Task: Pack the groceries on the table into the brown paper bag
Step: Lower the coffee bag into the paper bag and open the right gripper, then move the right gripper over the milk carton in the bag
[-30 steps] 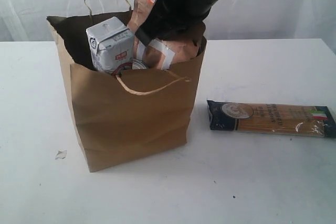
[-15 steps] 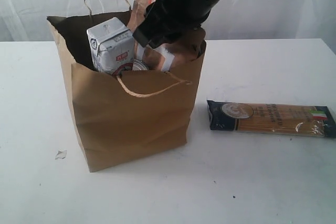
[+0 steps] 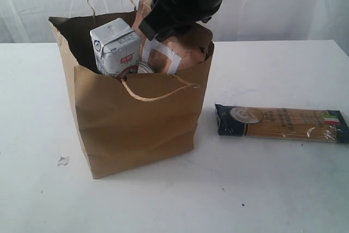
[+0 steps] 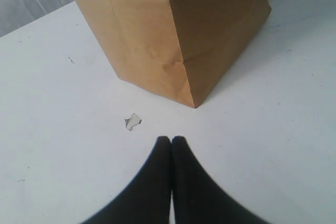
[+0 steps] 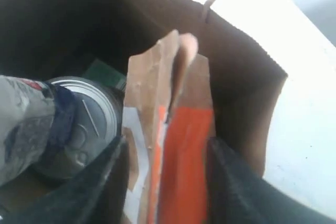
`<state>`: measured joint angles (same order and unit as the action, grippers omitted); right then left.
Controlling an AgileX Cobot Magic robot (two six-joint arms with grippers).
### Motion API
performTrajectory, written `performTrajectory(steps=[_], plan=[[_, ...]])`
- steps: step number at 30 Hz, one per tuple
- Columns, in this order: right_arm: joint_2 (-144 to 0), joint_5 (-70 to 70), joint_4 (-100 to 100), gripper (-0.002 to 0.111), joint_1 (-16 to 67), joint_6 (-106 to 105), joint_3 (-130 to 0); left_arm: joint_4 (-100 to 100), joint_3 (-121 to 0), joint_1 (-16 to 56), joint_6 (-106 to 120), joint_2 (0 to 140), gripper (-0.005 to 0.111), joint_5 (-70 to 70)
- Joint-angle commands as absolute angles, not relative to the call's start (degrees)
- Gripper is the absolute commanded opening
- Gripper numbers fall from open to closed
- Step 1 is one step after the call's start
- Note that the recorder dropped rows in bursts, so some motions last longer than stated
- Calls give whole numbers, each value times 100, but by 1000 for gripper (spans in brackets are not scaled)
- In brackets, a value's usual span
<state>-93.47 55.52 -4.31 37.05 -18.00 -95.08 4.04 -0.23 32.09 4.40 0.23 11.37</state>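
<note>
The brown paper bag (image 3: 136, 126) stands open on the table (image 3: 272, 189). Inside it, the small white-blue carton (image 3: 114, 47) leans beside the pull-tab can (image 3: 143, 67), and the brown pouch with orange label (image 3: 182, 50) stands upright. My right gripper (image 5: 168, 145) is open over the bag mouth, one finger on each side of the pouch (image 5: 181, 129), with a gap on the can's (image 5: 84, 124) side. The dark-blue spaghetti packet (image 3: 281, 123) lies flat to the right of the bag. My left gripper (image 4: 171, 139) is shut and empty, well above the table near the bag's corner (image 4: 191, 100). The jar and the bottle are hidden.
A small white crumb (image 3: 63, 161) lies on the table left of the bag, just ahead of the left gripper in the left wrist view (image 4: 133, 121). The bag's twisted handles (image 3: 158, 94) stick out at front and back. A white curtain hangs behind the table.
The right gripper has opened at the bag mouth, uncovering more of the pouch's white label. The pouch, carton and can have stayed in place.
</note>
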Motion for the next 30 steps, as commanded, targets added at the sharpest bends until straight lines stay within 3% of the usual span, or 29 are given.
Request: performTrajectory(steps=[1, 30], plan=[[-9211, 5627, -236, 44, 3713, -1769, -9538, 374, 0, 3212, 430, 0, 0, 1141], [-8044, 5540, -189, 44, 3713, -1774, -9538, 374, 0, 3212, 430, 0, 0, 1141]])
